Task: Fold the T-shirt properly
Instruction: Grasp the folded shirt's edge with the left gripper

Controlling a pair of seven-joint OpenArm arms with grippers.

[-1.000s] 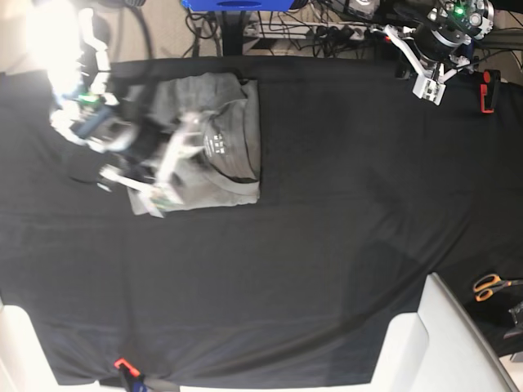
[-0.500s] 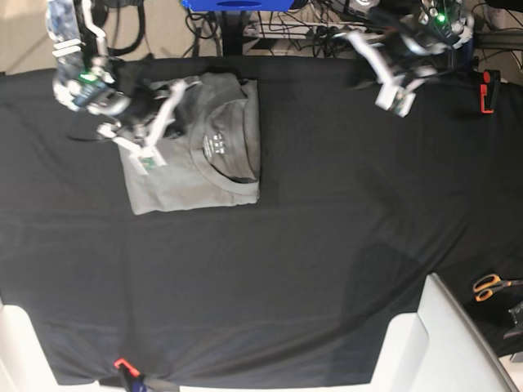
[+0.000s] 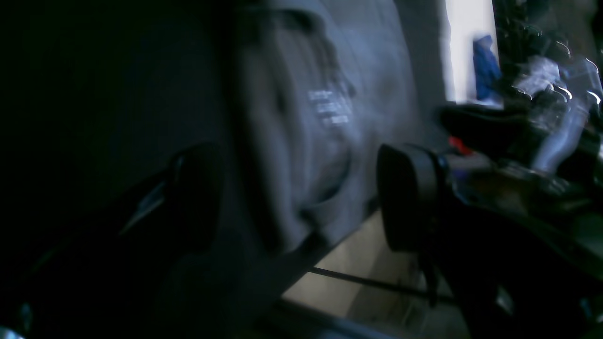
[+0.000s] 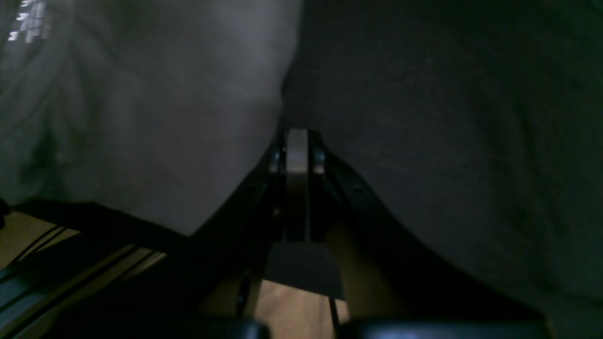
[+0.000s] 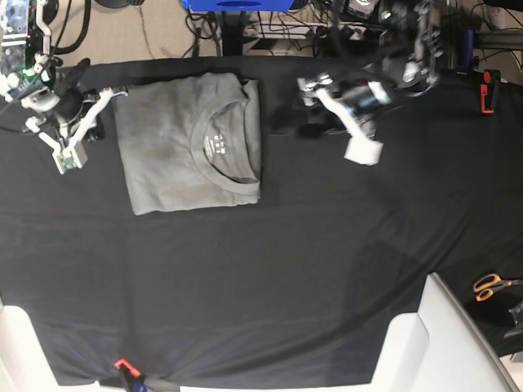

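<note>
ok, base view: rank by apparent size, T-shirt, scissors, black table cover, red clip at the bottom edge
1. black table cover
2. T-shirt
3. scissors, partly cut off by the frame edge
4. red clip

The last two look close, so that order is unsure.

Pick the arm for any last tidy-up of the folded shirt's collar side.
Left, probably. The left gripper stands open and empty just off the collar edge of the T-shirt. The right gripper is shut, beside the opposite edge.
</note>
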